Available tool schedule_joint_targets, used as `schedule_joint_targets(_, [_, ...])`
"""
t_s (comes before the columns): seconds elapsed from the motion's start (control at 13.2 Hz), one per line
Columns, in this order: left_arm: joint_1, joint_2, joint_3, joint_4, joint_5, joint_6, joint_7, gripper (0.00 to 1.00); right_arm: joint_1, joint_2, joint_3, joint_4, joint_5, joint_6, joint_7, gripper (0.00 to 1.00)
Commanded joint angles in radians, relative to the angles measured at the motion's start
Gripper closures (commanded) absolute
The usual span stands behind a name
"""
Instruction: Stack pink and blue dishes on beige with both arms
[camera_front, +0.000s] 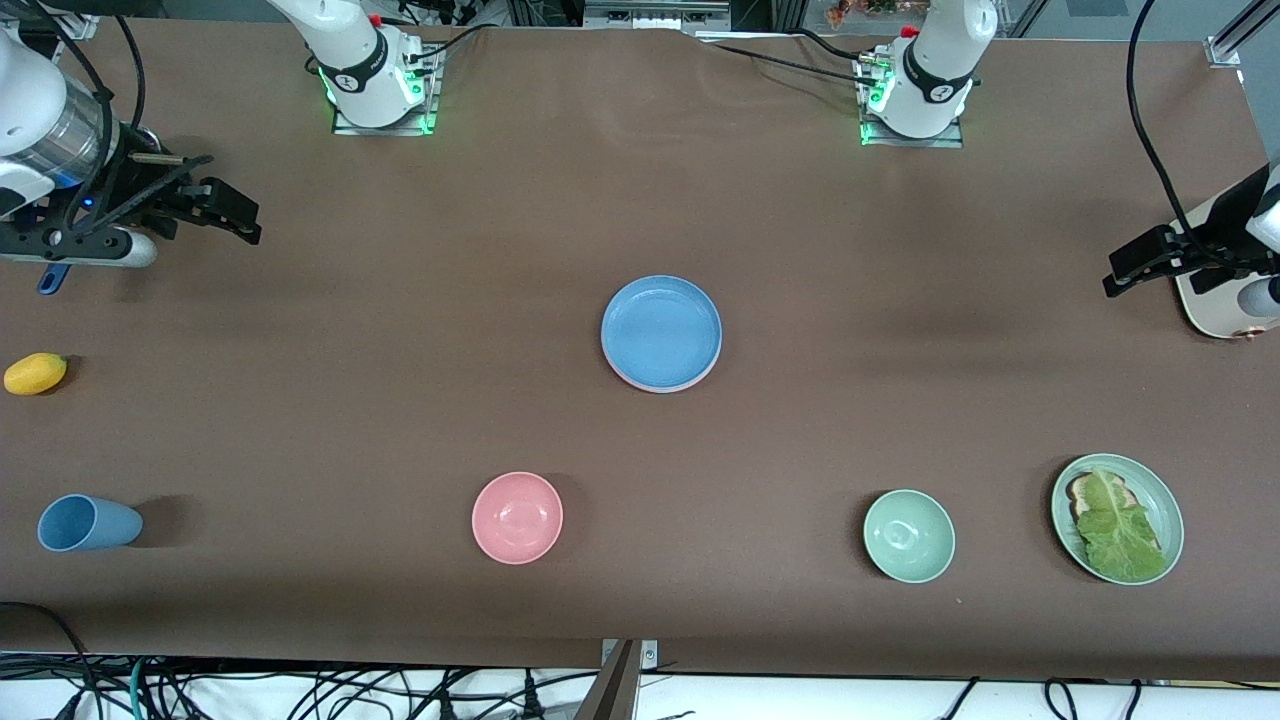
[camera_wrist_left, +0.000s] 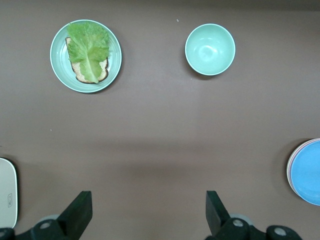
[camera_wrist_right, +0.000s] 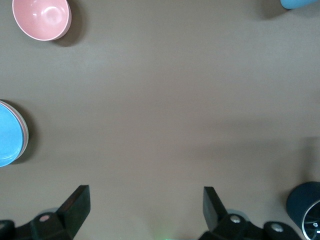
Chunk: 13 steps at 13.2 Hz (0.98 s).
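Blue plate (camera_front: 661, 331) sits mid-table on top of a stack; a thin pink plate rim (camera_front: 664, 386) shows beneath it at its 6 o'clock edge. Beige plate cannot be made out under them.

From the stack: pink bowl (camera_front: 517, 517) at 7 o'clock, pale green bowl (camera_front: 909, 535) at 4 o'clock, green plate with lettuce (camera_front: 1117, 518) farther out at 4. Light blue cup (camera_front: 88, 523) lies on its side and a yellow fruit (camera_front: 35, 373) rests near the right arm's end of the table.

Right gripper (camera_front: 232, 215) waits over that end, fingers apart, holding nothing. Left gripper (camera_front: 1135, 268) waits over the left arm's end, fingers apart, holding nothing.
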Motion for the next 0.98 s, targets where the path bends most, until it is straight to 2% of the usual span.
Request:
schedule_joint_targets(0.0, [-0.002,0.013,0.002,0.027,-0.025,-0.012,0.018,0.0,0.009,0.012,-0.01,0.033,-0.019,-0.019,-0.037,0.0])
schedule_joint_targets(0.91, [0.0,0.013,0.002,0.028,-0.025,-0.015,0.019,0.0,0.009,0.011,-0.01,0.03,-0.019,-0.028,-0.042,0.0])
